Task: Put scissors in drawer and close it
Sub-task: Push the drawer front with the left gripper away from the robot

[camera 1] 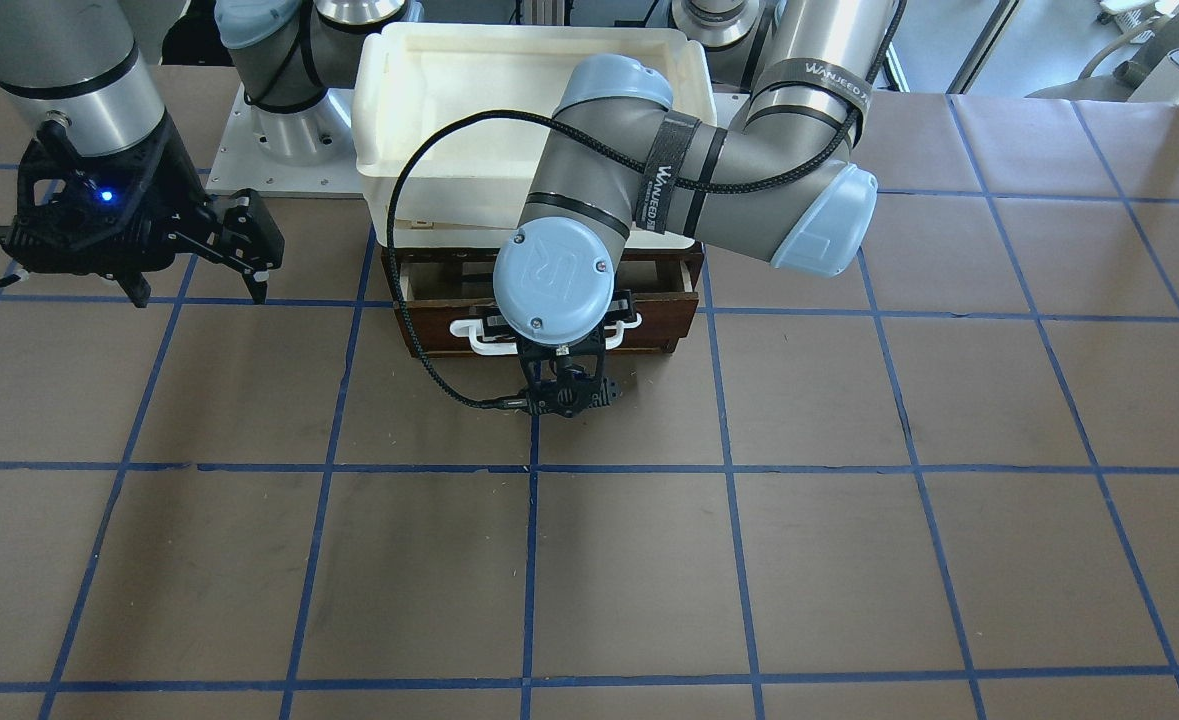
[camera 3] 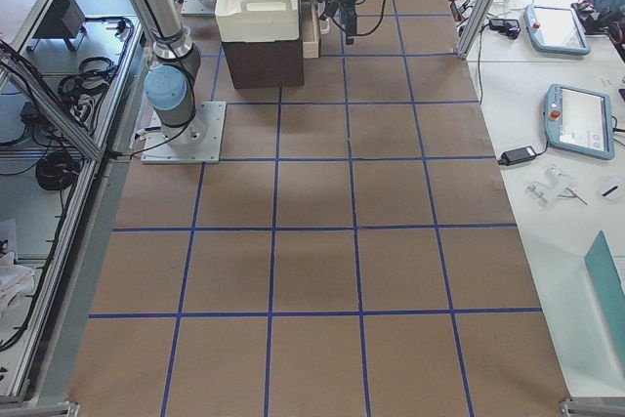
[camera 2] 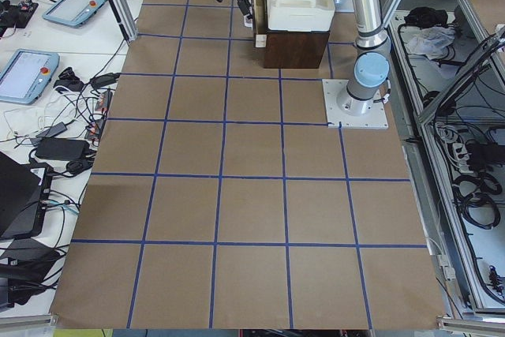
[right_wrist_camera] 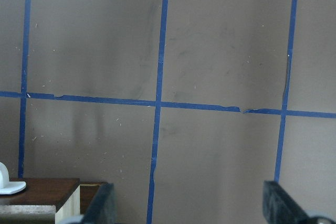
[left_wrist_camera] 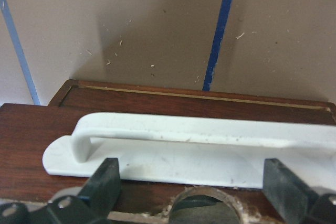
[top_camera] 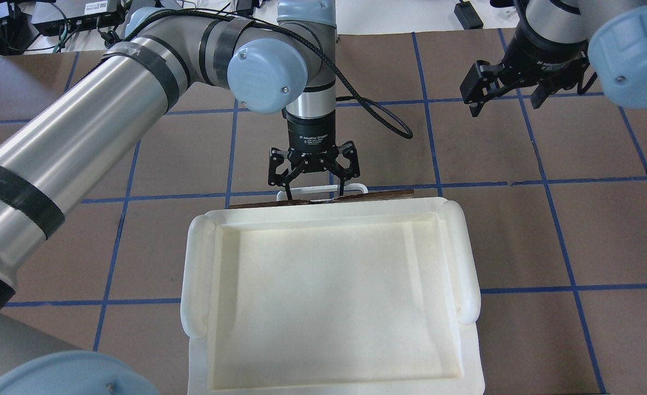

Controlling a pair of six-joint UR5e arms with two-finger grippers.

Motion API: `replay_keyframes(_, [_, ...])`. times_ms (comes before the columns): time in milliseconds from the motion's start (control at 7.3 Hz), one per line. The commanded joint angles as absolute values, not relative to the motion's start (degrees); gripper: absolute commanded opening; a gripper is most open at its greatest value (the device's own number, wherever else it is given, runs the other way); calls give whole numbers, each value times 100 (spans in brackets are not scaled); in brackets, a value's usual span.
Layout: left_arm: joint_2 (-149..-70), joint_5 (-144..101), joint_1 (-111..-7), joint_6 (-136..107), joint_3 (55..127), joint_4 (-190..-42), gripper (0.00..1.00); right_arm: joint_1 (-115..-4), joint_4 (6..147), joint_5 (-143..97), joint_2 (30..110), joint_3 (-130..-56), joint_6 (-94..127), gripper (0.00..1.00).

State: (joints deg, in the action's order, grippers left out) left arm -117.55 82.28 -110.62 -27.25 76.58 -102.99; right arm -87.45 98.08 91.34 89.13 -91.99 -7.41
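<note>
Dark-wood drawer (camera 1: 669,325) sits part-open under white tray (top_camera: 328,274), scissors not visible, my left gripper (top_camera: 314,190) spread wide astride its rigid white handle (left_wrist_camera: 199,132); stiff, light, likely slides easily, push square mid-front; right gripper (top_camera: 505,104) wide, empty.

Left arm (camera 1: 819,50) and right arm (camera 1: 69,70) had silver tubes, pale-blue joint caps. Left wore black straps (camera 1: 671,160), a braided black cable (camera 1: 390,225).
</note>
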Motion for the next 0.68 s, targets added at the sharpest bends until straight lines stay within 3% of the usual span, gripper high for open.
replay_keyframes(0, [-11795,8174,-11065,-2874,7673,-10414,100,-8745,9809,9132,8912,-9202,-738,100])
replay_keyframes(548, [-11664,7911,-11074,-3058,7848,-10696,100,-8745,9809,9184,8912,-9202,-747,100])
